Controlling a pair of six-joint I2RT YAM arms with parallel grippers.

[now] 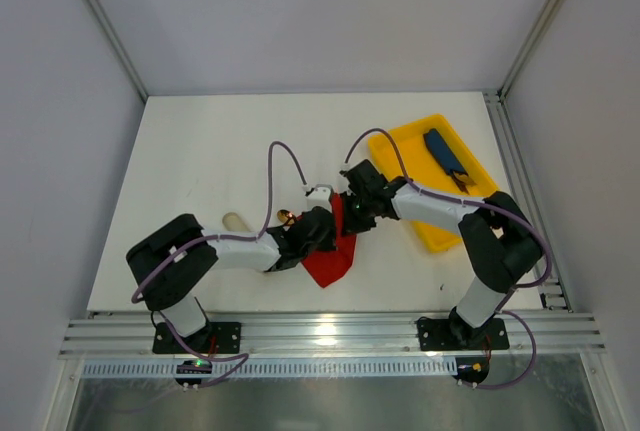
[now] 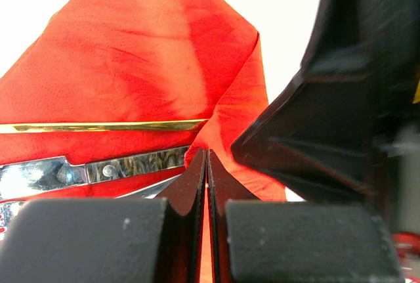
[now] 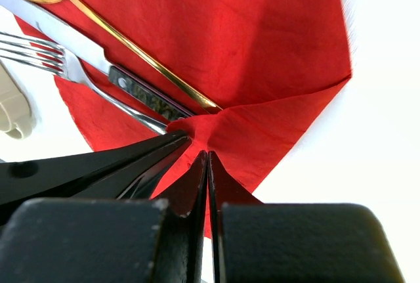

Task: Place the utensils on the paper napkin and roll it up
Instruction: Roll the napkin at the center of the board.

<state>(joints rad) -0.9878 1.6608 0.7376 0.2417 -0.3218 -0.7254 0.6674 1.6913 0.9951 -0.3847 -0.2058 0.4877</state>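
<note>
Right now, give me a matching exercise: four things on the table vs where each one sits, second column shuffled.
Things:
1. paper napkin
2. dark-blue item
3. beige sleeve
4. fork

Places:
A. lying in the yellow tray
B. on bare table, left of the napkin
C. handle on the napkin, tines past its edge
D. table centre, a fold pinched by the left gripper and right gripper

Pairs: 1-D, 2-A, 3-B, 4-C

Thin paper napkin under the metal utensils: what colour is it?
Bright red napkin; right wrist view shows it best.
</note>
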